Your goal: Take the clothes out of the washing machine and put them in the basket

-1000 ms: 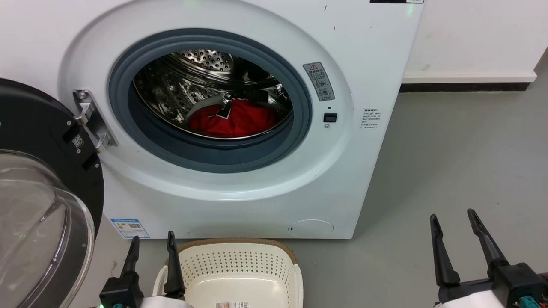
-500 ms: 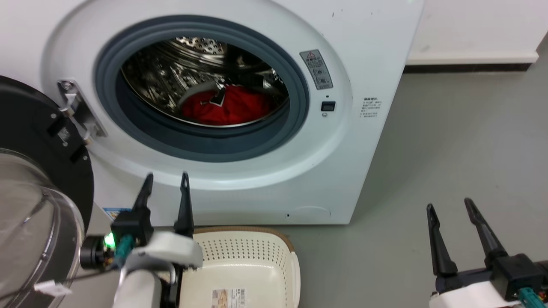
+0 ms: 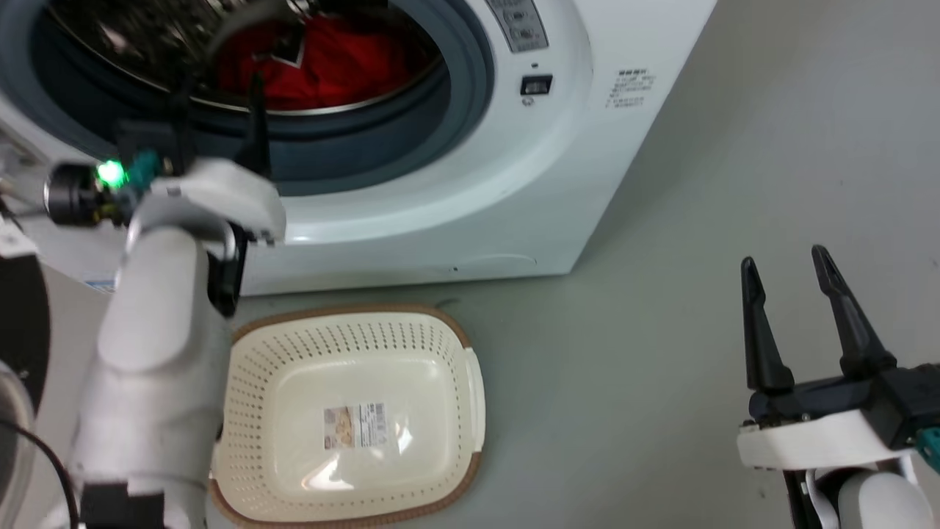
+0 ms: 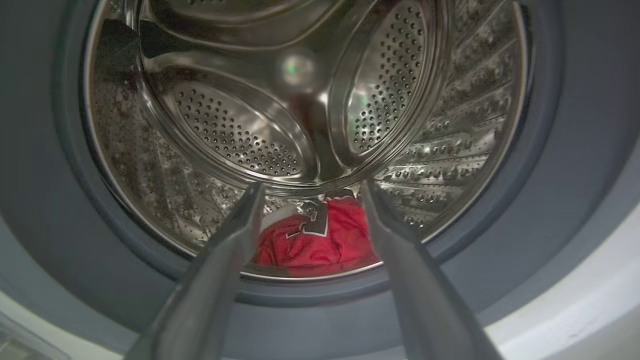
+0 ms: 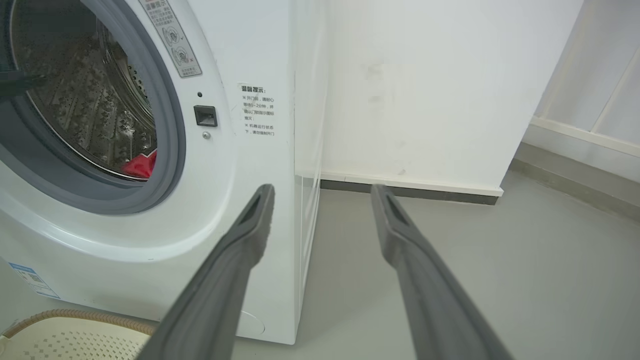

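On our left, the left gripper has come forward from beside the basket, where it sat a second ago, to the mouth of the washing machine. Its two fingers are spread apart with nothing between them, and they point into the drum. Our head has also dipped, so the washing machine sits higher in the head view now; that is our own camera moving, not the machine. In the left wrist view the clothes lie as a red heap on the bottom of the drum, framed between the fingertips but further in, not touched. We judge that the reach is under way and the grasp is not yet made: the arm has to pass over the grey door ring and down onto the heap. Below the opening, the basket stands on the floor just in front of the washing machine, with no clothes in it. Far to the right, the right gripper hangs over the floor, well apart from the washing machine, fingers likewise open and holding nothing
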Tool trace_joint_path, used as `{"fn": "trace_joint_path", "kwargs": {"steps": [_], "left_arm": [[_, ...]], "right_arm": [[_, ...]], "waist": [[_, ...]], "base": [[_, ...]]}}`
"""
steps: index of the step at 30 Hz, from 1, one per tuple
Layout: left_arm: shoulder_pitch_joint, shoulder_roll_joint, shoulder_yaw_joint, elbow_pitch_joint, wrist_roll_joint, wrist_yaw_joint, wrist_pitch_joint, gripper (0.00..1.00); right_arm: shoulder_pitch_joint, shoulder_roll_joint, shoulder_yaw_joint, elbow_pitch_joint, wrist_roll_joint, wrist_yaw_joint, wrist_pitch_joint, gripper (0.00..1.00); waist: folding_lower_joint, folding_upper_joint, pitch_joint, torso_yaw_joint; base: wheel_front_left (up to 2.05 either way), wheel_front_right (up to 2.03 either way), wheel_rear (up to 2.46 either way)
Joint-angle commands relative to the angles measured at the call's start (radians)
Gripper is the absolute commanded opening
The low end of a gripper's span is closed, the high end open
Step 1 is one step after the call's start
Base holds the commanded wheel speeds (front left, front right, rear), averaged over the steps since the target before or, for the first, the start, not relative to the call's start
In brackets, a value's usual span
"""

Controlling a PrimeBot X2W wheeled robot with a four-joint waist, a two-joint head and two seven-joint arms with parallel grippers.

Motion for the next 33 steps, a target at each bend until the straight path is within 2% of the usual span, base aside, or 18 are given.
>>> {"fn": "trace_joint_path", "kwargs": {"steps": [1, 8, 16, 21, 33], "left_arm": [[-0.041, 0.005, -0.009, 0.022, 0.011, -0.005, -0.002, 1.0], [-0.298, 0.069, -0.035, 0.215, 0.022, -0.028, 0.05, 1.0], [-0.498, 0.139, -0.058, 0.349, 0.04, -0.034, 0.14, 1.0], [-0.619, 0.188, -0.099, 0.412, 0.066, -0.044, 0.233, 1.0], [-0.843, 0.25, -0.157, 0.529, 0.052, -0.056, 0.477, 1.0]], "right_arm": [[-0.025, 0.001, 0.002, -0.006, 0.006, -0.001, -0.002, 1.0], [-0.111, 0.001, 0.017, -0.024, 0.041, -0.001, -0.002, 1.0], [-0.171, 0.001, 0.027, -0.041, 0.082, -0.001, -0.002, 1.0], [-0.192, 0.001, 0.036, -0.054, 0.11, -0.001, -0.002, 1.0], [-0.229, 0.001, 0.061, -0.071, 0.171, -0.001, -0.002, 1.0]], "waist": [[-0.0002, 0.0, 0.079, -0.04], [-0.0002, 0.0, 0.217, -0.099], [-0.0002, 0.0, 0.336, -0.165], [-0.0002, 0.0, 0.4, -0.192], [-0.0002, 0.0, 0.507, -0.246]], "base": [[0.0, 0.0, 0.0], [0.0, 0.0, 0.0], [0.0, 0.0, 0.0], [0.0, 0.0, 0.0], [0.0, 0.0, 0.0]]}}
